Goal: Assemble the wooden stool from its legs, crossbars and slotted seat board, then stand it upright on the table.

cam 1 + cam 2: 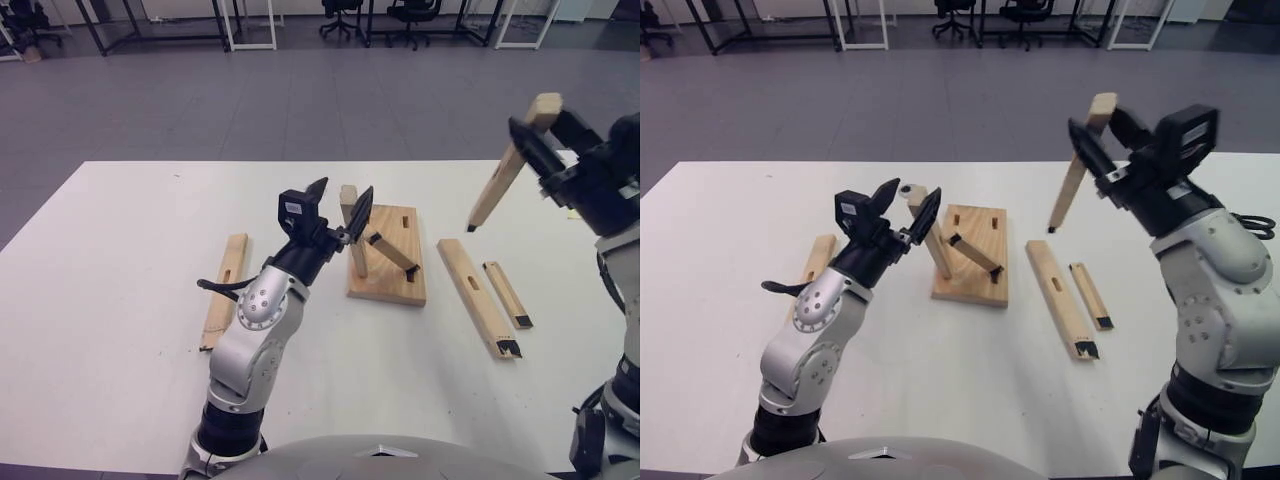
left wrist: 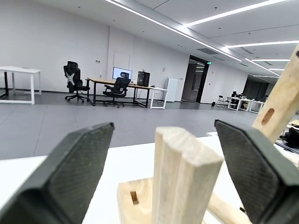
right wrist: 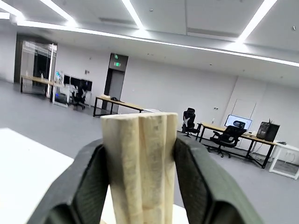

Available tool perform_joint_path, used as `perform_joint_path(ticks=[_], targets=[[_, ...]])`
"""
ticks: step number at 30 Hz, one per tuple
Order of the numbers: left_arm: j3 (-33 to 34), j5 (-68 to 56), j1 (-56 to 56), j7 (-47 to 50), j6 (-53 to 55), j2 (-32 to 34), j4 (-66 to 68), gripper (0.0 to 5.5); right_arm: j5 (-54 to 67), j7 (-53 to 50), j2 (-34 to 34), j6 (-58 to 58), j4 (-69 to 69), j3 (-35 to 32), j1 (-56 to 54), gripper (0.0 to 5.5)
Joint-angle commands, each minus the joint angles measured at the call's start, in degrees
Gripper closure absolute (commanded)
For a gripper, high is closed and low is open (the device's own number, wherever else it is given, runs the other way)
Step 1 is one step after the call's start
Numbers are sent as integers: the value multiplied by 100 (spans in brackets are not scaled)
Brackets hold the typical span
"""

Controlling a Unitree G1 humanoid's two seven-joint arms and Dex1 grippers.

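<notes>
Wooden leg [image 1: 352,235] stands roughly upright on the seat board [image 1: 400,290], left side. Left gripper [image 1: 344,190] is spread, fingers either side of its top w/ gaps. Right gripper [image 1: 533,122] pinches 2nd leg [image 1: 498,188], up in the air right of the board.

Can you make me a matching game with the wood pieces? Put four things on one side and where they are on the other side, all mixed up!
Things:
1. seat board
2. raised leg
3. short crossbar
4. standing leg

Places:
A. between the open jaws of the left gripper
B. flat on the table, at the right, beside a longer piece
C. up in the air, clamped in the right gripper
D. flat in the middle of the table

Pairs: 1-D, 2-C, 3-B, 4-A
</notes>
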Motion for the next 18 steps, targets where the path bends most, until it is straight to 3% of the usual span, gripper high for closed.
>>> perform_joint_path(ticks=[1, 5, 8, 13, 18], targets=[[667, -932, -858, -599, 459, 425, -452, 152, 1976, -530, 42, 601, 869, -888, -595, 348], [1577, -2375, -1734, -1021, 1045, 996, -511, 152, 4005, -1016, -16, 910, 1583, -1052, -910, 348], [2037, -3699, -2615, -1282, 1666, 1395, 67, 152, 5253, -710, -394, 1448, 2294, -869, -879, 348], [1897, -5122, -3232, -1865, 2748, 1716, 1129, 152, 6022, 577, -919, 2388, 3250, -122, -1619, 348], [1559, -6118, -3294, -2398, 3599, 1844, 1517, 152, 5757, 1636, -679, 2633, 3280, 778, -2782, 348]])
